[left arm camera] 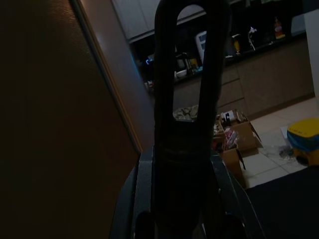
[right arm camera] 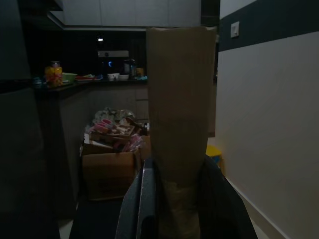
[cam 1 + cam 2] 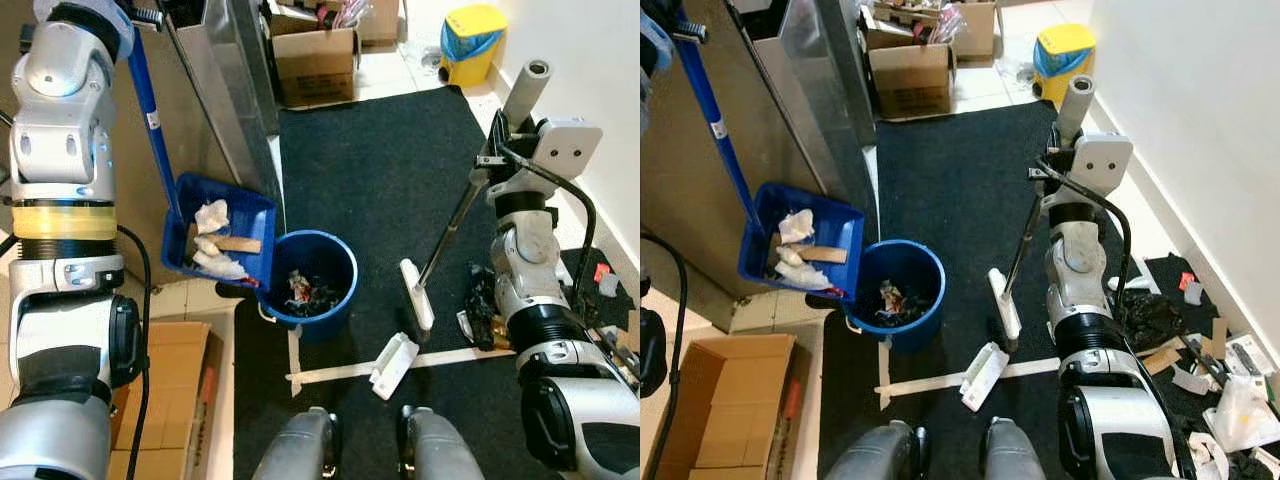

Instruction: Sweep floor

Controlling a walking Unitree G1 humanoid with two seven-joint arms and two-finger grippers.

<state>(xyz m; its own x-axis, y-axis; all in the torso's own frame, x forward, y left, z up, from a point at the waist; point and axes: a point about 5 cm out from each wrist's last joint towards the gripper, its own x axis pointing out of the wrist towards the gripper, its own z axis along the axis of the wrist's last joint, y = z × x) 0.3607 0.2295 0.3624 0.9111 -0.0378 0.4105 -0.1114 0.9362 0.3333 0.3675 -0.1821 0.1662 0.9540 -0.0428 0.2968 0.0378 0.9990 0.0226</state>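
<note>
My left gripper (image 1: 182, 199) is shut on the blue handle (image 3: 150, 120) of a blue dustpan (image 3: 252, 207), raised high at the upper left. The pan hangs tilted at the rim of a blue bin (image 3: 350, 272) and holds white paper scraps (image 3: 210, 217) and a brown strip. Mixed litter (image 3: 305, 292) lies inside the bin. My right gripper (image 3: 500, 150) is shut on the broom handle (image 3: 455, 225), whose cardboard-coloured top (image 2: 180, 99) sticks up past the fingers. The white broom head (image 3: 417, 293) rests on the black mat (image 3: 380, 170).
Loose litter (image 3: 482, 312) lies by the right wall, with more scraps (image 3: 1230, 385) further right. A white block (image 3: 393, 363) and a tape strip (image 3: 330, 373) lie near my feet. Cardboard boxes (image 3: 170, 400) (image 3: 315, 60), a steel cabinet (image 3: 220, 80) and a yellow bin (image 3: 470, 40) surround the mat.
</note>
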